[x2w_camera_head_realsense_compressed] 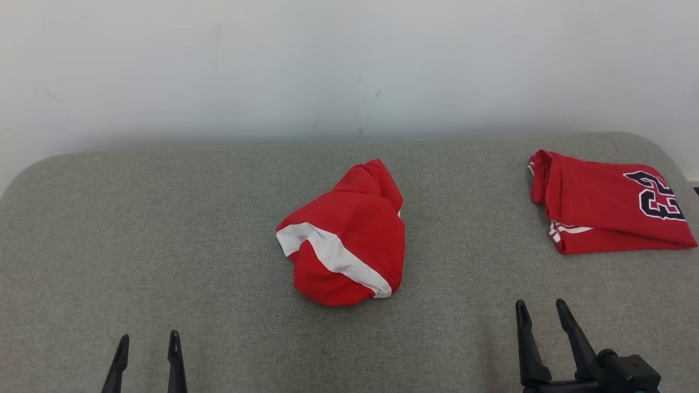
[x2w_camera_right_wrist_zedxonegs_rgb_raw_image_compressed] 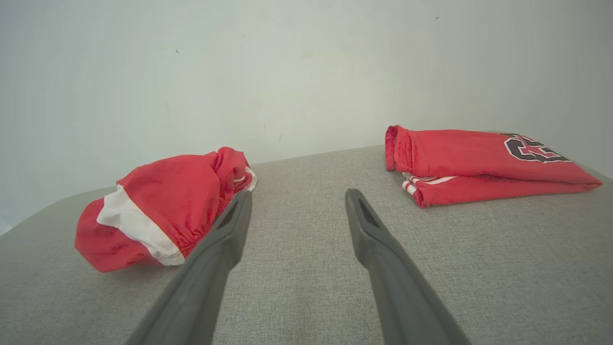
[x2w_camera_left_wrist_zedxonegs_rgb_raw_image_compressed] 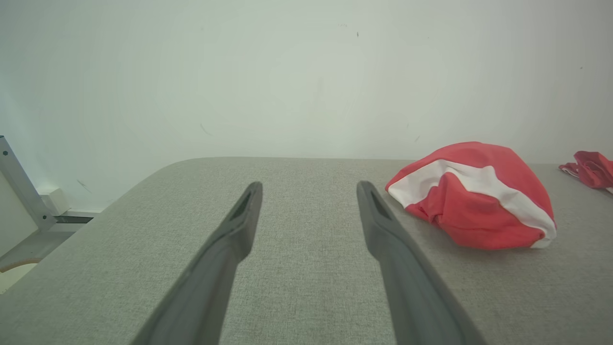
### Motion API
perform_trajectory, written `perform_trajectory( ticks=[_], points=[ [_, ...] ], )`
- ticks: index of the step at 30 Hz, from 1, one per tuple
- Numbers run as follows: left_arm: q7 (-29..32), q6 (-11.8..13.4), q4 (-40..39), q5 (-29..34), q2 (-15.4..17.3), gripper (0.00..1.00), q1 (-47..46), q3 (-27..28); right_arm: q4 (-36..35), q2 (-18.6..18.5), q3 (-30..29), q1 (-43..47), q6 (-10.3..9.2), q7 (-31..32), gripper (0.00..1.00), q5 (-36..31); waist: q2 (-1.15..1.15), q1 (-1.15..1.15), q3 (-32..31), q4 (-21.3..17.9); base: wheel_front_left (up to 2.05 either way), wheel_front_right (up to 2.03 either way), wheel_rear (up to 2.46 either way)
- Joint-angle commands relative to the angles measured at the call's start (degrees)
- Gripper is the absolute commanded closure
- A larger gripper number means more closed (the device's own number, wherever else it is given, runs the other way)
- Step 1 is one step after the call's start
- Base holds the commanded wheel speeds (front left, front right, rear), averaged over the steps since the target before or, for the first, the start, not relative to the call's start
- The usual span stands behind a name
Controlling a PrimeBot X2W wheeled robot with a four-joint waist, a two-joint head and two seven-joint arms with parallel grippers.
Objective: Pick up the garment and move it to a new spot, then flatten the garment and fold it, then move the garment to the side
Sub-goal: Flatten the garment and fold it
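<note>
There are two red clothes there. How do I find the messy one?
Look at the big grey padded surface in front of the white wall. In its middle sits a red garment, bunched into a lump. Unlike the neatly folded red jersey at the right, which bears a dark number, this one is scrunched up and has a broad white band.
</note>
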Motion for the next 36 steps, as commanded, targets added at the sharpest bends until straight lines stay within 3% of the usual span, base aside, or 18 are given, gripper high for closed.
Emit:
perform_trajectory(
  ticks=[1,25,32,36],
  points=[
    [-0.16,0.14,-0.31,0.02,-0.1,0.0,0.29,-0.01,0.0,-0.03,0.08,0.43,-0.1,-0.01,0.0,0.07,0.0,0.0,-0.02,-0.02,0.0,0.0,0.0],
    [-0.16,1.05,-0.51,-0.58,-0.09,0.0,0.83,-0.81,0.48,-0.02,0.57,0.61,-0.1,-0.01,0.0,0.13,0.0,0.0,0.0,0.76,0.0,0.0,0.0],
    [-0.15,0.59,-0.15,-1.06,-0.09,0.0,-1.3,-1.93,4.75,-0.05,6.62,-4.43,-0.1,-0.01,0.0,-1.13,0.0,0.0,1.82,3.83,0.0,0.0,0.0],
    [-0.16,0.18,0.72,-1.44,-0.09,0.0,-3.07,-3.25,12.1,-0.03,8.61,-10.92,-0.1,-0.01,0.0,-1.23,0.0,0.0,3.78,6.73,0.0,0.0,0.0]
  ],
)
